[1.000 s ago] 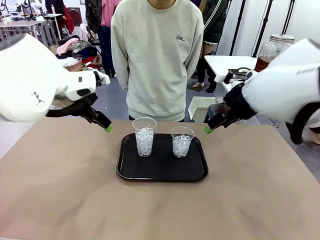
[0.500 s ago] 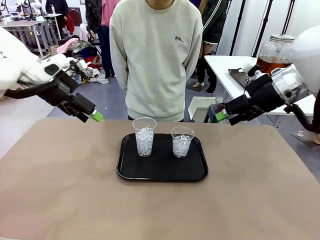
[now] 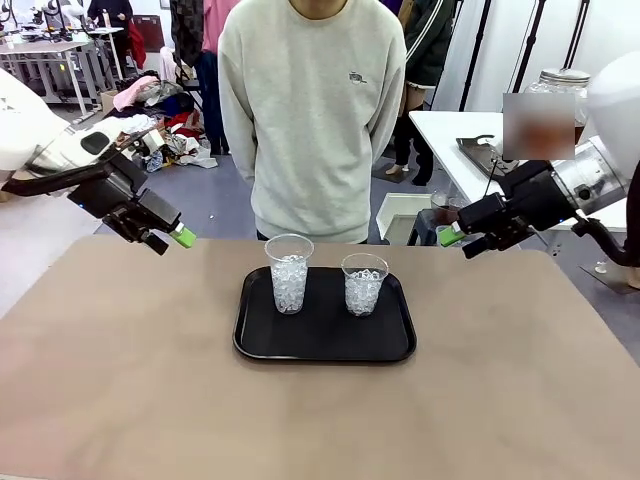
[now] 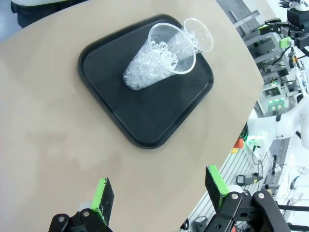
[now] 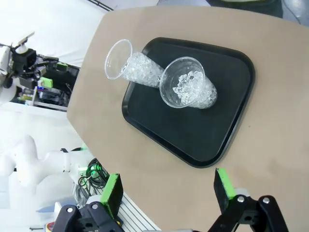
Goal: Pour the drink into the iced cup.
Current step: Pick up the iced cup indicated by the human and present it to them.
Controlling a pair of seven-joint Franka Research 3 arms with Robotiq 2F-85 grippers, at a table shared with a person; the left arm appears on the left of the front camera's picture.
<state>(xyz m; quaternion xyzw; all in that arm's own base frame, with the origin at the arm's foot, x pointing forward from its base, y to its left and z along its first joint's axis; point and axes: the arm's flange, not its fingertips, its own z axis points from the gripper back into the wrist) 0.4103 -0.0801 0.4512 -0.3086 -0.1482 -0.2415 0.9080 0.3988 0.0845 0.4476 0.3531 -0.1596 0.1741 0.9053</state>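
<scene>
Two clear iced cups stand side by side on a black tray at the table's middle: a taller one on the left and a shorter one on the right. The drink is hidden. My left gripper hovers open above the table's far left edge, well left of the tray. My right gripper hangs open past the far right edge. The left wrist view looks between the open left gripper down on the tray and cups. The right gripper frames the cups likewise.
A person in a grey sweatshirt stands at the far side, arms behind the back. A white side table with a lidded glass jar stands at the back right. Bare tan tabletop surrounds the tray.
Both arms have drawn back from the tray, the left gripper moving left and the right gripper moving right and away. Both stay open. The cups have not moved.
</scene>
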